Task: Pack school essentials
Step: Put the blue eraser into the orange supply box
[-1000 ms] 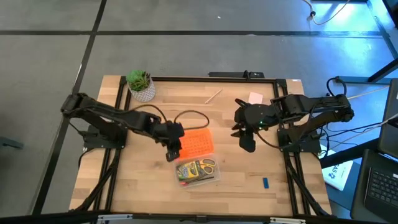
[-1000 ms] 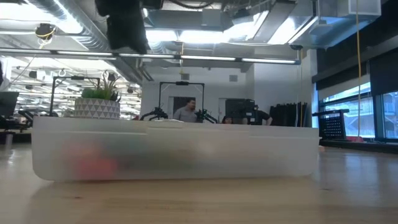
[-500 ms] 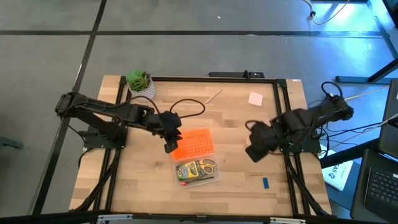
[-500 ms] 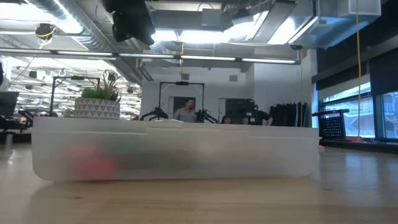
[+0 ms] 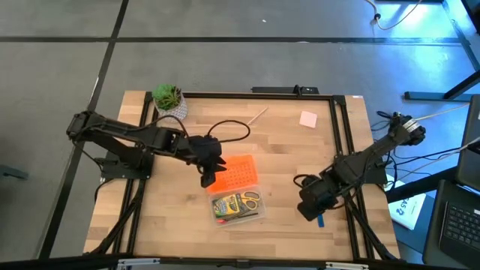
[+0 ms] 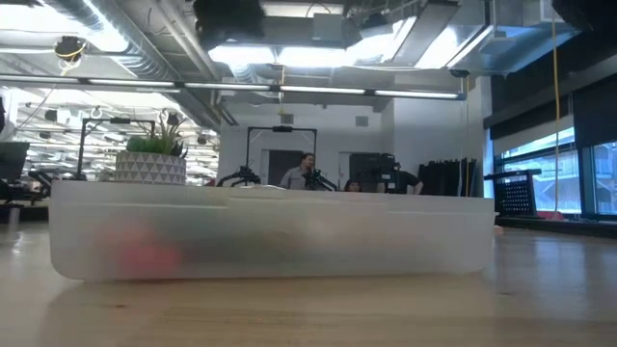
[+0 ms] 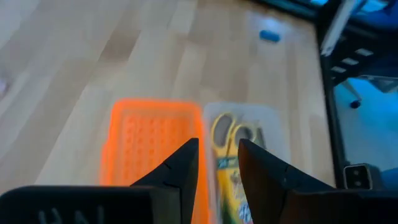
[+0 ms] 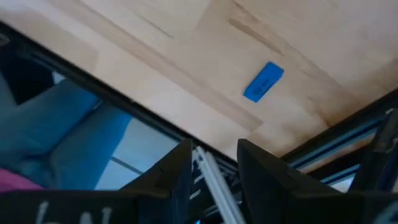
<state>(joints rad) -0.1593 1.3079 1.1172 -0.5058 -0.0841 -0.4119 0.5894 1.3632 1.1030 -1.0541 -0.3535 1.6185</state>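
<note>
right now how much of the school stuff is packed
Partly. Done: the scissors and crayon box lie in the clear case. In hand: the right end effector is above the blue eraser, holding nothing. Left: the eraser, pink note pad and pale pencil. The left end effector hovers by the orange lid.

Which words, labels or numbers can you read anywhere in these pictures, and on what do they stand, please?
None can be read.
The crayon box in the clear case carries print, too small and blurred to read.
A white sheet beyond the table's right edge bears a dark mark, also illegible.
The orange lid shows only perforations.
</note>
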